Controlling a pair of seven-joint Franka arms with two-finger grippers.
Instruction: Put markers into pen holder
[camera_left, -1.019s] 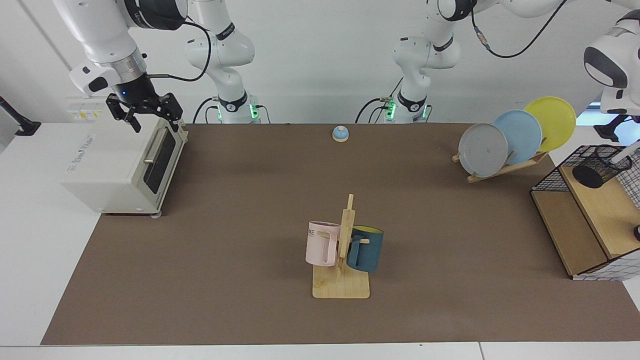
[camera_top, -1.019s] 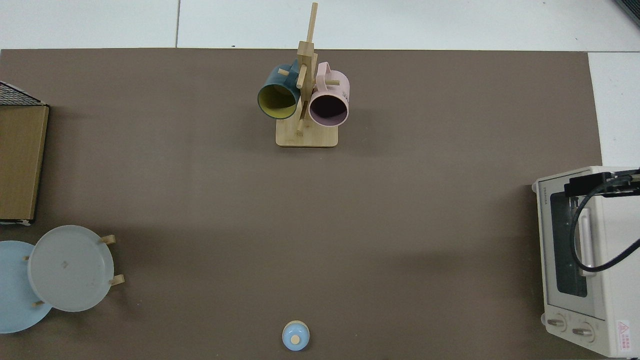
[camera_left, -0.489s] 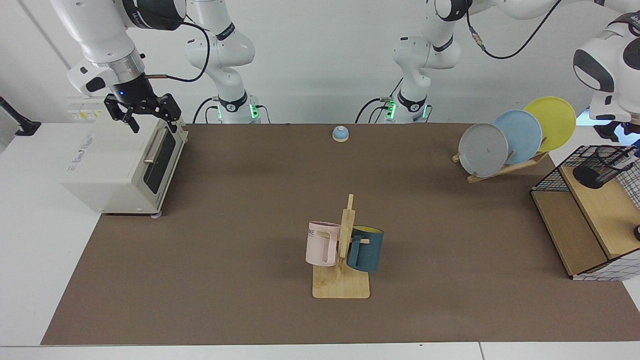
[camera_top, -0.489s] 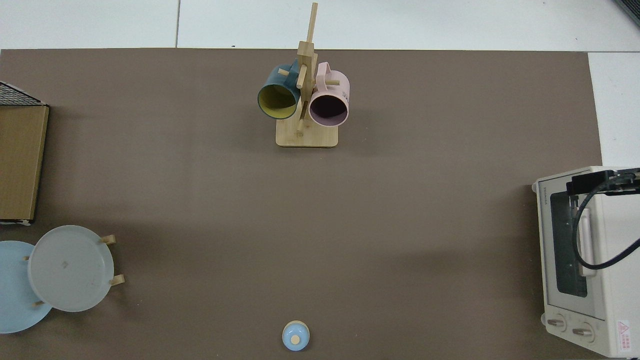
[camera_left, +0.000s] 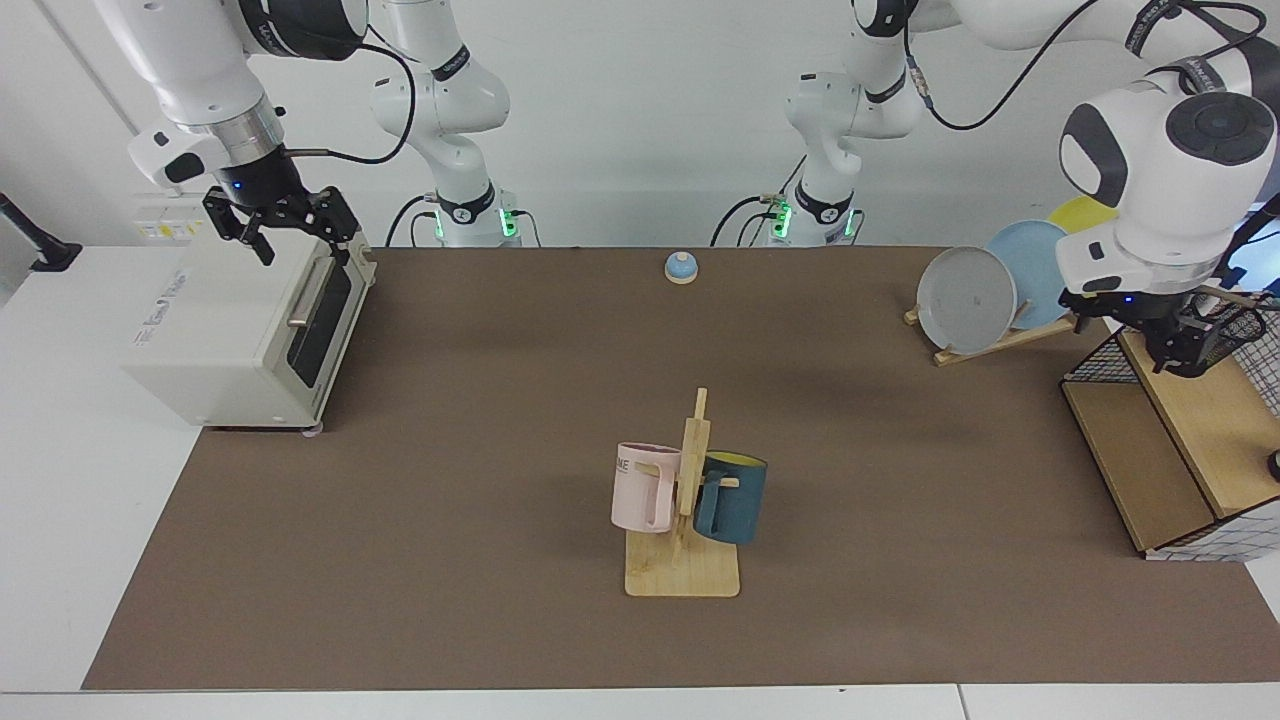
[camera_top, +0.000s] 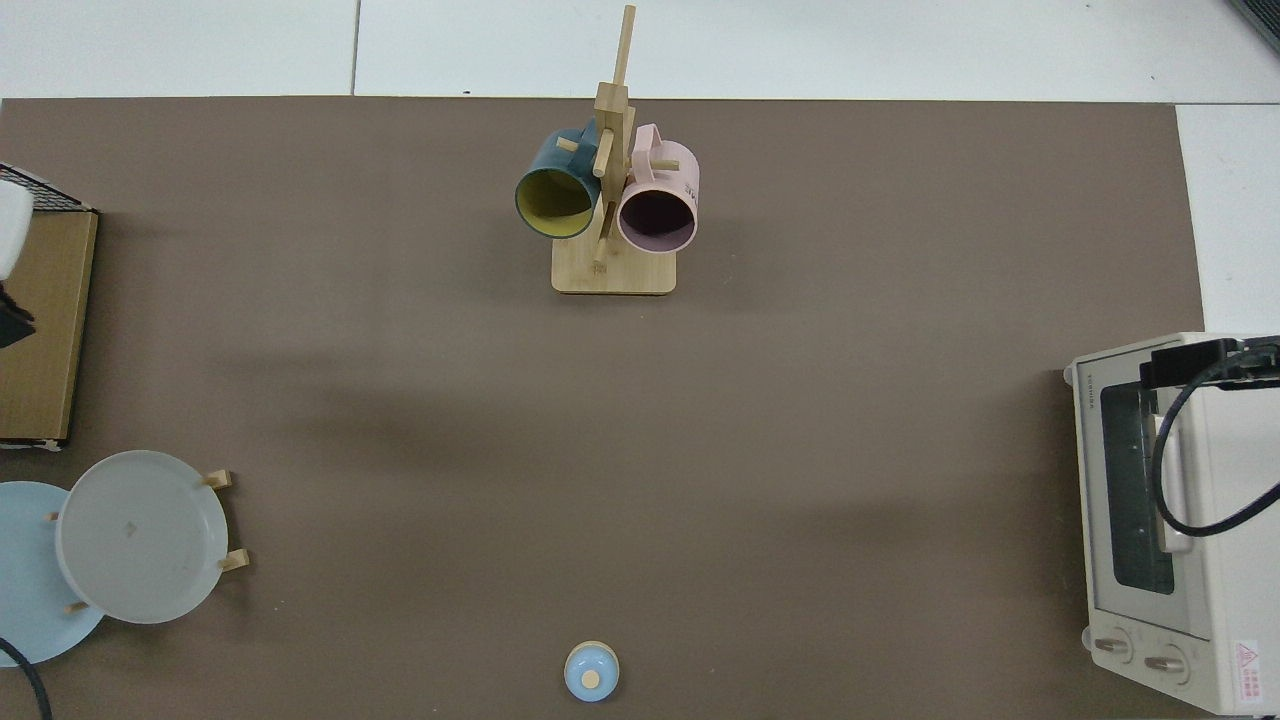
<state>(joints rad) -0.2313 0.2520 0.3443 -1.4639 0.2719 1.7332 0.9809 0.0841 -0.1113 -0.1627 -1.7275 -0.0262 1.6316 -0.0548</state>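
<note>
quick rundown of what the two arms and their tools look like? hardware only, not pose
Both arms are glossy white with rounded segments and dark grey joint caps. Black cables loop along each, and green lights glow at both bases. The right arm carries a silver ring above the right tool, a black skeletal two-finger claw with a small blue light. The left tool is black too, below a white wrist with a blue light.

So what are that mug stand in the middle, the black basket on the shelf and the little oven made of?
The mug stand looks like pale, unpainted bamboo or light wood; faint grain shows on its base. The basket, the pen holder, appears to be black metal wire mesh, since you can see through it. The oven seems to be cream painted metal with a dark glass door, though it could be partly plastic.
</note>
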